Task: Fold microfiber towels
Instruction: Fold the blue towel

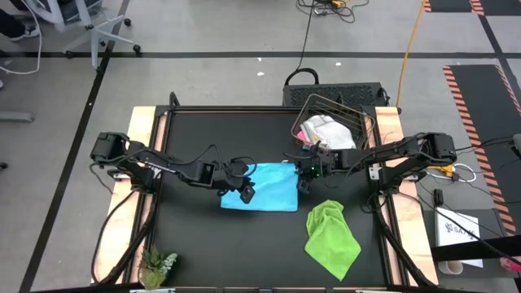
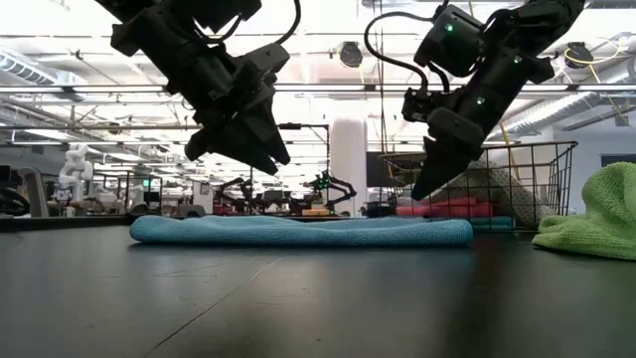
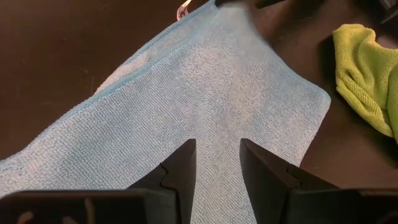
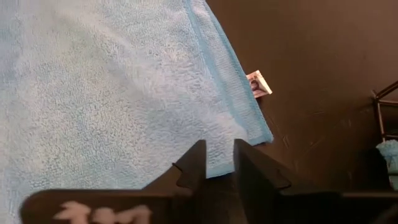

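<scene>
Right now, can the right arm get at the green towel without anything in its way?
Probably yes. The right gripper hangs above the blue towel's edge, and the green towel lies close by on bare table with nothing between them.

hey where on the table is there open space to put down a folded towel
Bare black table lies between the plant and the green towel, and behind the blue towel left of the wire basket. The middle is crowded: both pincers, left and right, hover at the blue towel's edges.

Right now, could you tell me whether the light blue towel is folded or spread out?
Folded: the light blue towel lies flat with doubled layers along its edge.
</scene>
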Available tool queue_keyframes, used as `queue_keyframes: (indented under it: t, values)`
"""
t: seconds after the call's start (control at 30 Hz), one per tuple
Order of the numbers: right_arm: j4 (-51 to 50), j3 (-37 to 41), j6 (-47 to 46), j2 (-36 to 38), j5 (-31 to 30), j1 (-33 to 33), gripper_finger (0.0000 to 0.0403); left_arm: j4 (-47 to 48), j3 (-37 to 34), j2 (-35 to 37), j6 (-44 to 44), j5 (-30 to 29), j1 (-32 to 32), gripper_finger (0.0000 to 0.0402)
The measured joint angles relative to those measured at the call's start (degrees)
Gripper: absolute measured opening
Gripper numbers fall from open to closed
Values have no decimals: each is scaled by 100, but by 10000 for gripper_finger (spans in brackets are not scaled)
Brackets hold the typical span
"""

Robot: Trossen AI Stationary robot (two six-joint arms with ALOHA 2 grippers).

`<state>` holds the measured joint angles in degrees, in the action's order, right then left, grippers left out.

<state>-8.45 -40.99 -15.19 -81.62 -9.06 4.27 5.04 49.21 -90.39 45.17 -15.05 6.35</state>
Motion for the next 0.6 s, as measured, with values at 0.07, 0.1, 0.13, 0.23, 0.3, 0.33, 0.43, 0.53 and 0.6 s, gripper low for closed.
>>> queue_keyframes:
  t: [0.07, 0.1, 0.13, 0.23, 0.3, 0.33, 0.43, 0.53, 0.6]
  values:
    - [-3, 0, -105, 10, 8, -36, 86, 0, 0, 0, 1, -1, 0, 126]
    - [-29, 0, -126, 43, 37, -70, 93, 0, 2, 0, 2, -2, 0, 126]
    - [-41, 0, -125, 71, 143, -110, 100, 0, 2, 0, 2, -4, 0, 126]
    - [-42, -4, -151, 218, 453, -280, 110, 6, 2, 0, 10, -12, 0, 126]
    - [64, -9, -254, 286, 614, -432, 110, 49, 6, 0, 11, -75, -4, 126]
    - [92, -13, -263, 295, 672, -519, 108, 92, 7, 0, 11, -147, -12, 126]
    - [98, -13, -225, 206, 754, -771, 97, 291, 7, 0, 10, -386, -66, 126]
    - [196, -11, -330, -40, 754, -982, 81, 520, 7, 0, 9, -606, -145, 126]
    - [463, -11, -445, -247, 762, -1104, 68, 707, 7, 0, 40, -734, -206, 126]
